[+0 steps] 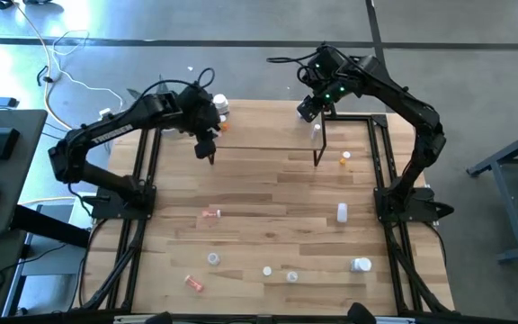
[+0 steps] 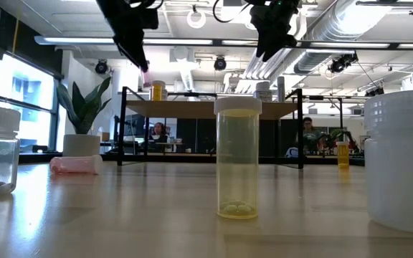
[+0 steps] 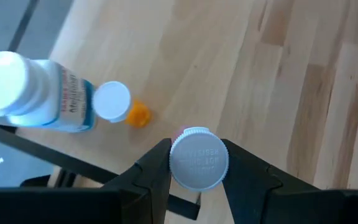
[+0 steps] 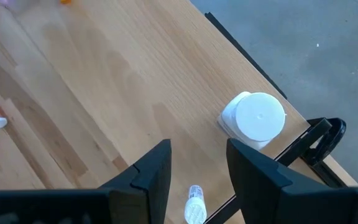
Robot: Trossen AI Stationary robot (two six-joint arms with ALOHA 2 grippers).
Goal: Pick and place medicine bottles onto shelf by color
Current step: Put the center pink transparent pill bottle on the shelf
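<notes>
Now left gripper [image 3: 197, 171] pinching a white-capped bottle [image 3: 199, 158] above shelf [image 3: 185, 68] w/ fingers clamped; right gripper [image 4: 197, 165] spread, holding nothing, over shelf's other end

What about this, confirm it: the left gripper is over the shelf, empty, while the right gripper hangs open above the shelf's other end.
Not quite. The left gripper is not empty: the left wrist view shows its fingers shut on a white-capped bottle above the shelf. The rest holds: the right gripper hangs open over the shelf's other end.
</notes>
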